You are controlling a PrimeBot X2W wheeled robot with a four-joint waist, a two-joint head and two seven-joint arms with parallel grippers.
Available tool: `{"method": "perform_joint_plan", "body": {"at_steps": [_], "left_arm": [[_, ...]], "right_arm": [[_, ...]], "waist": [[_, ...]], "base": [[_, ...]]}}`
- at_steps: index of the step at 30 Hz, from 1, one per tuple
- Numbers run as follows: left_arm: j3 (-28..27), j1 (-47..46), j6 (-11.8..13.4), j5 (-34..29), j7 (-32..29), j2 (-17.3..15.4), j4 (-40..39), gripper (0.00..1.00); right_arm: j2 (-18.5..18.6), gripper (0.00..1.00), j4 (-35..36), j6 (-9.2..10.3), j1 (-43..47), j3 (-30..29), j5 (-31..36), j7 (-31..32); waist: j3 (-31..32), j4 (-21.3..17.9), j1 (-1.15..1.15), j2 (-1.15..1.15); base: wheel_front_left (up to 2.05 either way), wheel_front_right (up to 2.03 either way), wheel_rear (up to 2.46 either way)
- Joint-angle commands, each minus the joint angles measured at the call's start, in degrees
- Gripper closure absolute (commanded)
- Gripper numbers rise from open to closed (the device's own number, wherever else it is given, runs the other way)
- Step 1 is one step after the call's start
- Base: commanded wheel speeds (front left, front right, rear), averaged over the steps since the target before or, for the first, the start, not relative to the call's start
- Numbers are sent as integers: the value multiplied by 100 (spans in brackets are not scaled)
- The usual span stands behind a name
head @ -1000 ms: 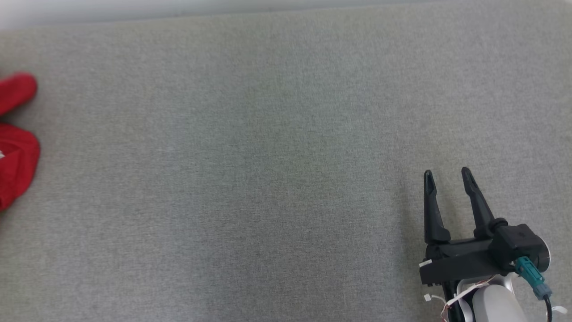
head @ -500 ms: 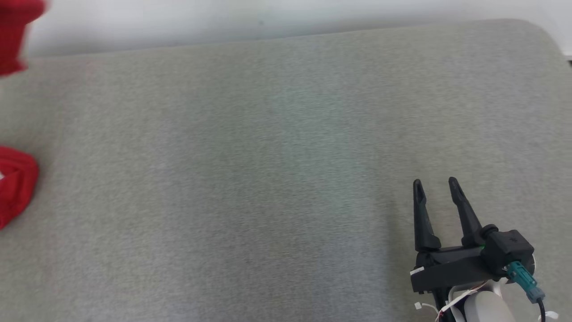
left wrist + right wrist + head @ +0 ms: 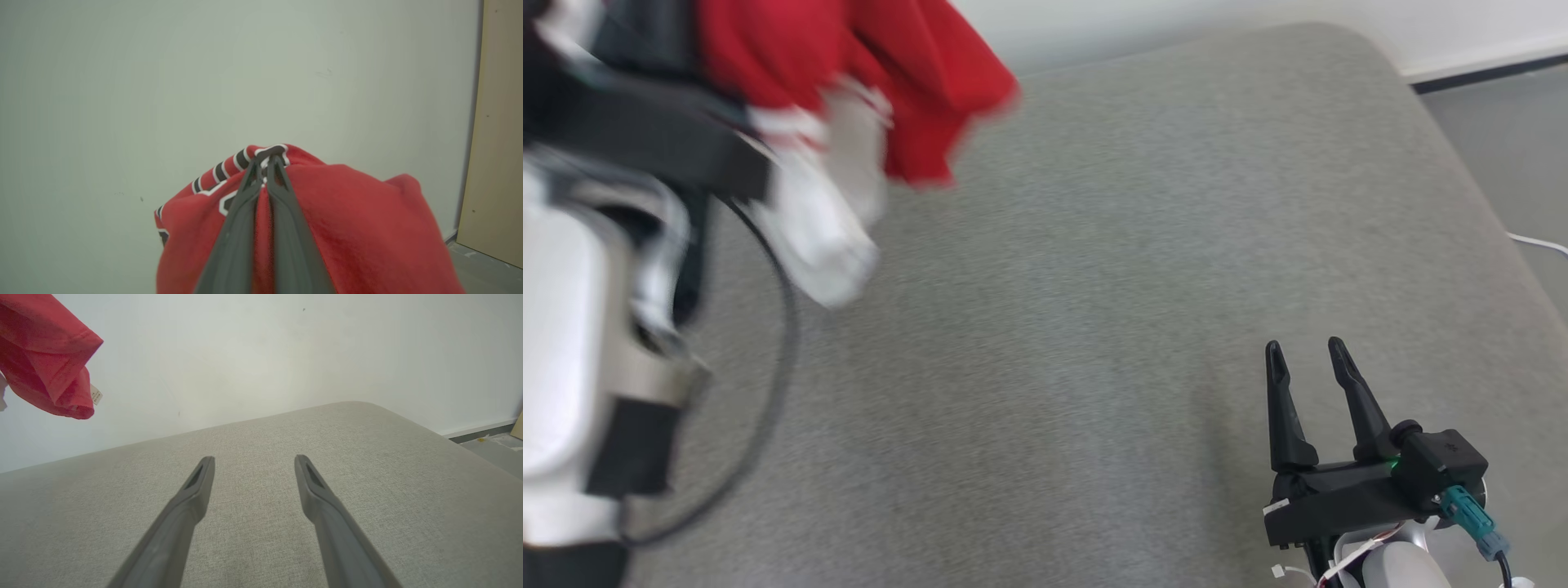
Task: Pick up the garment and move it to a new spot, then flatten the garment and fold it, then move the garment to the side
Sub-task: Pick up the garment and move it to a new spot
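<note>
MID-CARRY: The robot's left gripper (image 3: 267, 163), jaws clamped tight on a pinch of cloth near the black-and-white striped trim, holds the red garment (image 3: 907, 73) in the air above the far-left part of the grey padded surface (image 3: 1094, 327). No part of the cloth is seen touching that surface; in the head view the bundle is blurred, w/ a white part hanging lowest. From the right wrist view a red fold w/ a small label (image 3: 96, 395) hangs above the surface's far edge, against the pale wall (image 3: 286, 355).

The right gripper (image 3: 1304, 345) hovers low over the near-right part of the surface, jaws spread wide, holding nothing, well apart from the garment.

Progress, as judged: pick-up looks done, i.e. the garment is off the surface and bunched in a one-point grip. The carry to a new spot appears to be the step in hand. Left to do: set it down on the surface, flatten, fold, then shift it to the side. So approx. the opening stage only; the spare right gripper will likely be needed for spreading.
</note>
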State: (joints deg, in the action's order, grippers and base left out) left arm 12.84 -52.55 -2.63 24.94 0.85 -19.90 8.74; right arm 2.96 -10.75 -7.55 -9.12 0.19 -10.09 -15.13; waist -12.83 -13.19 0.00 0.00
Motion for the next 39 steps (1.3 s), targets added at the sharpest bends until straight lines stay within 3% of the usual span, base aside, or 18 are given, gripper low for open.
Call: {"method": "perform_joint_plan", "body": {"at_steps": [1, 9, 15, 16, 17, 18, 19, 25, 29, 35, 39], "left_arm": [[120, 293, 21, 57, 37, 146, 18, 100], [396, 1447, 164, 188, 392, 574, 594, 100], [605, 2021, -28, 293, 678, 756, 1472, 100], [687, 2053, -58, 253, 731, 795, 1596, 66], [753, 2072, -101, 231, 792, 844, 1698, 40], [753, 2072, -101, 231, 792, 844, 1698, 40], [797, 2064, -140, 234, 872, 896, 1775, 0], [767, 1802, -143, 113, 1278, 948, 1750, 0], [437, 1859, 42, 79, 1399, 789, 1372, 0], [-65, 2425, 385, -170, 1432, 483, 604, 0], [-439, 3063, 485, -281, 1435, 360, 179, 0]], "right_arm": [[-14, 0, -2, 12, 21, 39, -48, -4], [-15, 0, -6, 12, -43, 208, -110, -4], [-14, 0, -17, 12, -93, 347, -109, -4], [-15, 0, -25, 12, -98, 342, -99, -4], [-12, 0, -31, 12, -96, 336, -95, -3], [-12, 0, -31, 12, -96, 336, -95, -3], [-13, 0, -34, 12, -91, 342, -79, -3], [-13, 0, -40, 12, 24, 279, 59, -3], [-13, 0, -72, 12, 130, 263, 144, -3], [-11, 0, -83, 12, 275, 180, 234, -3], [-11, 0, -105, 12, 335, 171, 292, -3]], "waist": [[45, -326, 0, 0], [-66, -665, 0, 0], [-127, -690, 0, 0], [-118, -662, 0, 0], [-102, -629, 0, 0], [-102, -629, 0, 0], [-82, -590, 0, 0], [167, -232, 0, 0], [358, 37, 0, 0], [617, 447, 0, 0], [744, 659, 0, 0]], "base": [[0, 0, 0], [0, 0, 0], [0, 0, 0], [0, 0, 0], [0, 0, 0], [0, 0, 0], [0, 0, 0], [0, 0, 0], [0, 0, 0], [0, 0, 0], [0, 0, 0]]}}
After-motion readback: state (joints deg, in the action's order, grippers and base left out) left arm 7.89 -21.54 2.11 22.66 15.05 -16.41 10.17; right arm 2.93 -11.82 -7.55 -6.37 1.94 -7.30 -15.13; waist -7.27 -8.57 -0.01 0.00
